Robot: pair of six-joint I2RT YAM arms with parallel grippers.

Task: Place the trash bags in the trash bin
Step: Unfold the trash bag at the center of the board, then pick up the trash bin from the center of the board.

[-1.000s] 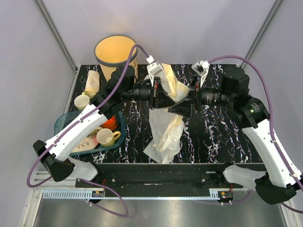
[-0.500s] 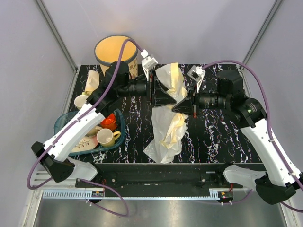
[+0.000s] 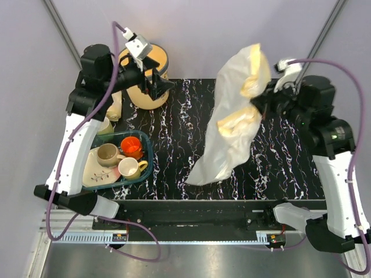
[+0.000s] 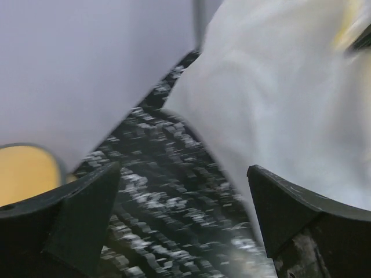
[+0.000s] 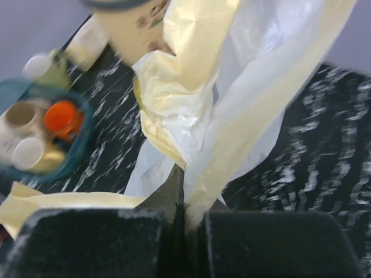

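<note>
Bags (image 3: 235, 124): one long crinkled sheet, hanging in the air over the right half of the surface (image 3: 191, 104). The tail reaches down toward the near edge; can't tell if it touches. None of it is in the bin (image 3: 148, 95) yet, which sits well apart at the far left corner.

Right end effector (image 5: 185, 214): fingers together, clamped on a fold of the film near its top. The wrist view shows the sheet pinched right at the tips. A second ago it was apart, facing the left one at mid-surface with the bundle between them. It now carries the load alone and holds it high.

Left end effector (image 4: 179, 174): fingers wide apart, holding nothing. It had the bundle a second ago, has let go, and has swung back to sit just in front of the bin, near the rim.

Meaning: handover looks done and the bag has shaken out from a bundle into a full sheet. You're likely at the carry-to-bin step.

Watch:
- The sheet looks wider than the bin mouth, so it will probably need gathering or feeding in top first.
- The tail may drag on the way left and snag the tray (image 3: 152, 159).
</note>
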